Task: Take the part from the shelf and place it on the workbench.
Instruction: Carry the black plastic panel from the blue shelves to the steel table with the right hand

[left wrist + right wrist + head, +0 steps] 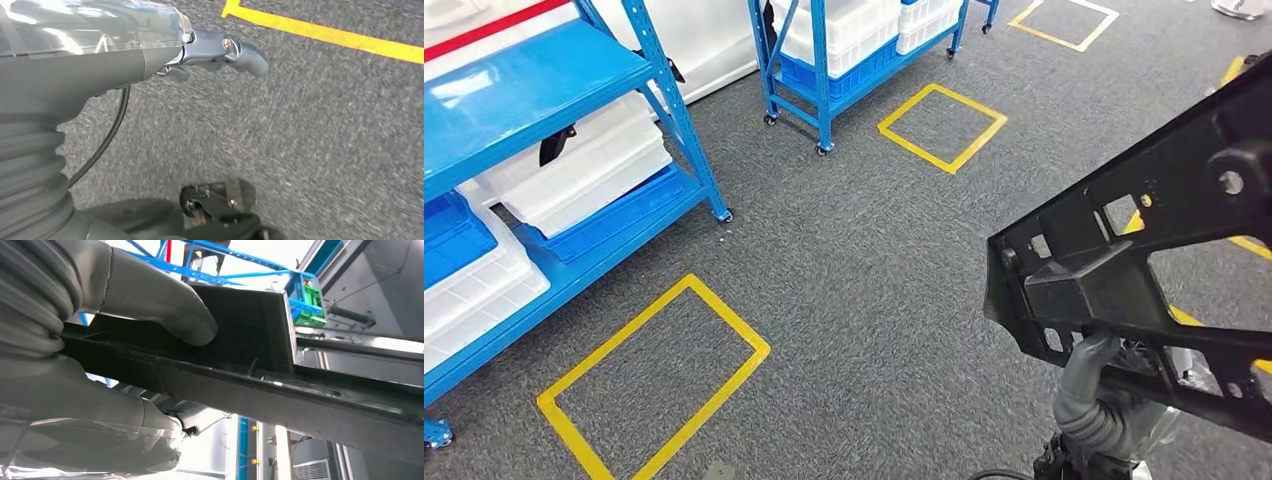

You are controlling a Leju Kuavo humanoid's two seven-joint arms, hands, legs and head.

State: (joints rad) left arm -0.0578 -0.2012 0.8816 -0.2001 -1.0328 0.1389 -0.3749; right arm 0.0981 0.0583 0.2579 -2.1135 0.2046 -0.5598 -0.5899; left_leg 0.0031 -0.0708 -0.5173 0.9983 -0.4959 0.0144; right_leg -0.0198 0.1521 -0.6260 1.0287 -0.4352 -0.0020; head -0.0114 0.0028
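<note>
Left hand (220, 52) above grey carpet (310, 130), yellow line (325, 34).

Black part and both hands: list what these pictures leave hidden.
- Part: its right end is cut off by the head view's edge.
- Right hand: fingers hidden behind the part in the head view; the thumb presses on it.
- Left hand: blurred, most fingers hidden behind its cover.
- Workbench: cannot tell where.

No readable text, labels, brand marks or numbers in any view. Only markings: yellow tape squares (656, 382) outlined on the grey carpet (864, 250), no characters in them.
</note>
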